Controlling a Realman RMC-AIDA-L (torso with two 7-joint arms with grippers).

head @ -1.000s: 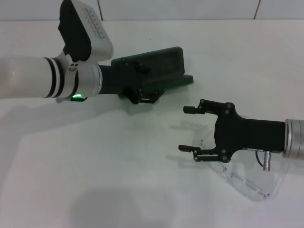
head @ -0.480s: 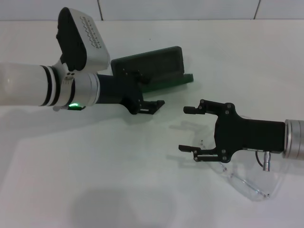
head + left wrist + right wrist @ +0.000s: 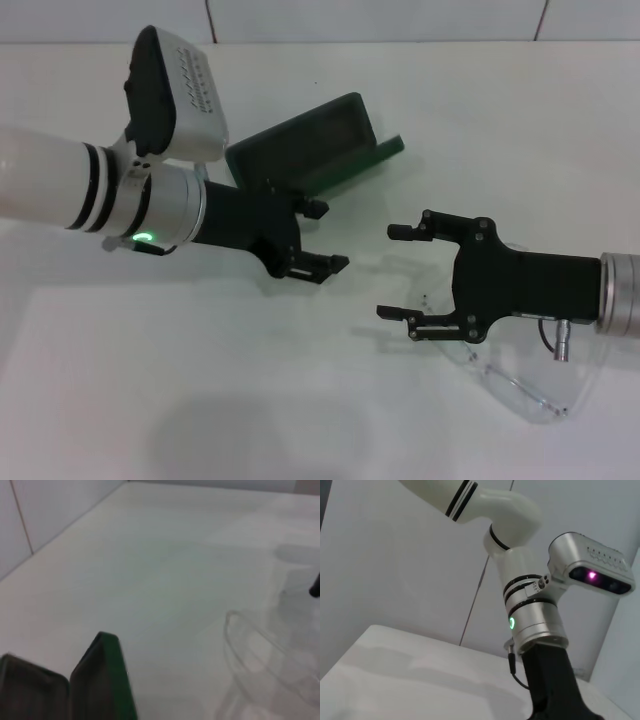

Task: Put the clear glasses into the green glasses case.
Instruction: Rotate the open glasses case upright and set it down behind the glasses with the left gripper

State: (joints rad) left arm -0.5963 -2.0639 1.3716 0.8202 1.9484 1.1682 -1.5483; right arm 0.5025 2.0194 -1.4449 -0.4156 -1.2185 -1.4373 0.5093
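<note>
The green glasses case lies open at the back centre of the table, its lid raised; an edge of it also shows in the left wrist view. My left gripper is open and empty, just in front of the case, its back finger against it. The clear glasses lie on the table at the front right, partly under my right arm, and appear again in the left wrist view. My right gripper is open and empty, its fingers pointing left, just left of the glasses.
The white table meets a tiled wall at the back. In the right wrist view my left arm shows with its wrist camera.
My left gripper has moved towards the front and right. The case has turned, its right end now farther back. The right arm has not moved.
</note>
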